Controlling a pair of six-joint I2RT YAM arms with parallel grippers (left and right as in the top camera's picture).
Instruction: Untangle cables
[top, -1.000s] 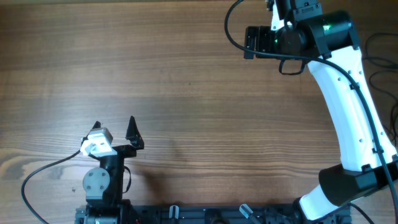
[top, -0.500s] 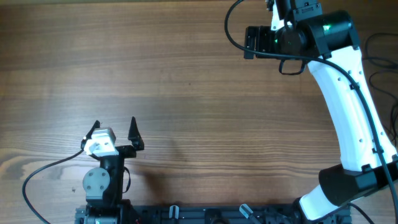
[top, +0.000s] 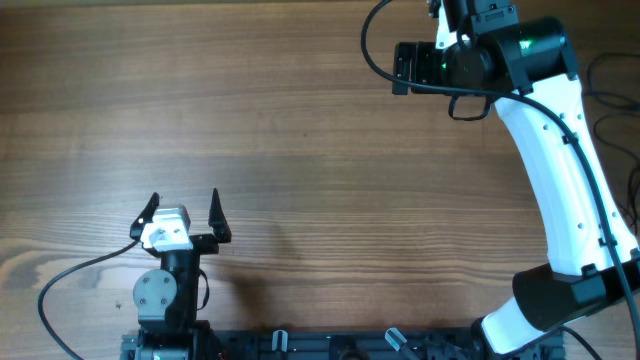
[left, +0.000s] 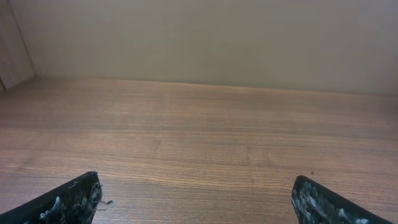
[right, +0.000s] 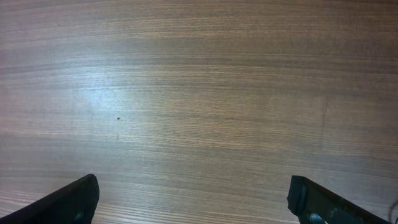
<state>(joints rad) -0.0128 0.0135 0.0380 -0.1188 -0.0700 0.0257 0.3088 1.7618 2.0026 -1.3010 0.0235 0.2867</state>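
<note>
Spreading wide, the left gripper (top: 183, 210) has its two dark fingers far apart with nothing between them but bare wood; its wrist view shows only the tips at the bottom corners. The right gripper (right: 193, 198) is just as widely parted and equally empty, its fingertips framing a plain stretch of table (top: 300, 150).

Neither hand has anything to grasp where it is. The cables (top: 618, 118) appear only as a few very thin black strands at the right edge of the overhead view, beyond the right arm. No plug ends can be made out there, so whether these are all of them is unclear. They lie well apart from both grippers, and untangling has not begun.

The parted fingers look like readiness for a first pickup rather than a release.

The left arm sits folded low over its base at the near edge, fingers pointing out across the table. The right arm stretches long from its base to the far side, its wrist bent so the camera looks steeply down on the wood.
</note>
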